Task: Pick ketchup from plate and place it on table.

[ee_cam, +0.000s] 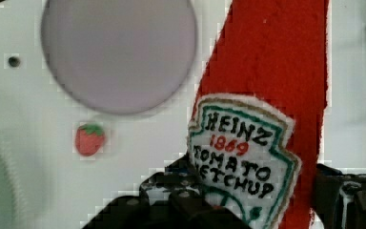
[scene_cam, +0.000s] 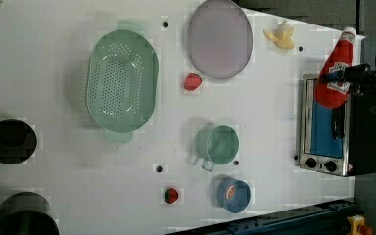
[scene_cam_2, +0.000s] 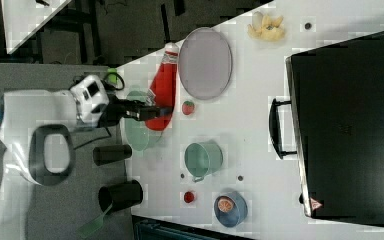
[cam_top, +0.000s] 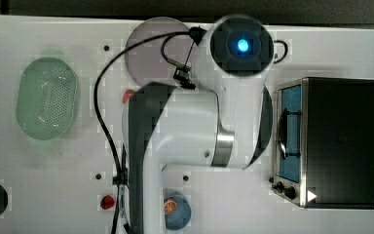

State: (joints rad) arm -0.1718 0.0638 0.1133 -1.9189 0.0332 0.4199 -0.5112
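We see the ketchup (ee_cam: 267, 95) pinched between the black fingers of the gripper (ee_cam: 262, 200): in the wrist view one finger (ee_cam: 171, 200) presses the bottle's label side and the other finger (ee_cam: 348, 195) stands against its opposite edge, so the jaws are closed onto the red body at the level of the white label. The bottle runs away from the hand, its red length reaching well past the fingertips.

In the left view we find the ketchup (scene_cam: 337, 68) held off the surface, in front of the small oven (scene_cam: 330, 129) near the left view's right edge, with the gripper (scene_cam: 345, 76) crossing its lower half and the white cap pointing toward the left view's top. In the right view the ketchup (scene_cam_2: 162, 90) hangs from the gripper (scene_cam_2: 147, 112) at the end of the white arm (scene_cam_2: 45, 125), its cap just beside the rim of the plate (scene_cam_2: 205, 62).

The plate (scene_cam: 220, 39) lies bare on the table (scene_cam: 264, 122), with a small strawberry (scene_cam: 192, 82) just off its rim; the wrist view shows the same plate (ee_cam: 119, 52) and strawberry (ee_cam: 89, 139) beside the held bottle. We also see a green basket (scene_cam: 121, 81), a green cup (scene_cam: 218, 144) and a blue bowl (scene_cam: 234, 195) resting on the table, well apart from the bottle.
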